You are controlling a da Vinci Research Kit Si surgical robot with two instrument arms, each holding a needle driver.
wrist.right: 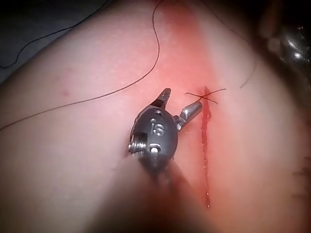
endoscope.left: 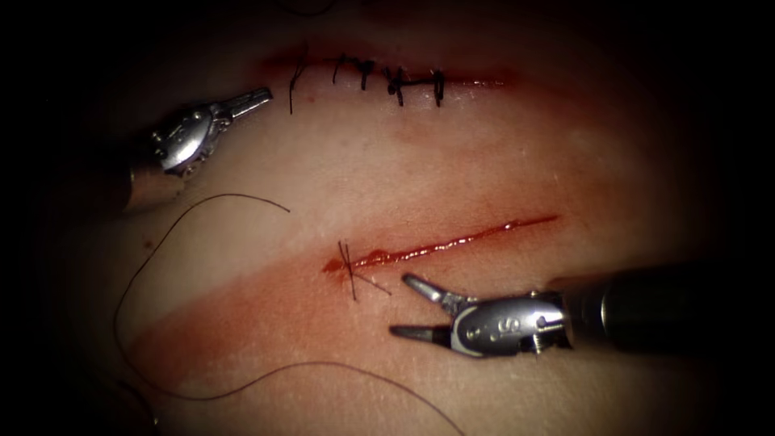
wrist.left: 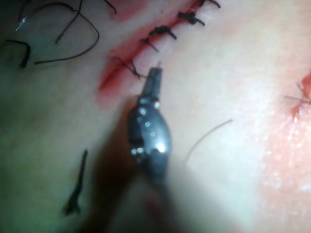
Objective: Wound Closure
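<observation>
My right tool (endoscope.left: pixel 408 307) sits nearest the endoscope, just below the open cut (endoscope.left: pixel 452 242), fingers (endoscope.left: pixel 421 287) spread apart and holding nothing. At the cut's left end I see one tied stitch (endoscope.left: pixel 349 270) with short cut ends (wrist.right: pixel 206 95) crossing the red fluid (endoscope.left: pixel 387 257). My left tool (endoscope.left: pixel 252 101) rests up on the left, fingers together, holding what looks like a bit of cut thread, its tip beside the left end of the upper, already stitched cut (endoscope.left: pixel 387 81). A loose thread (endoscope.left: pixel 145 258) loops over the tissue (endoscope.left: pixel 484 161) left of the open cut. I cannot make out the needle.
</observation>
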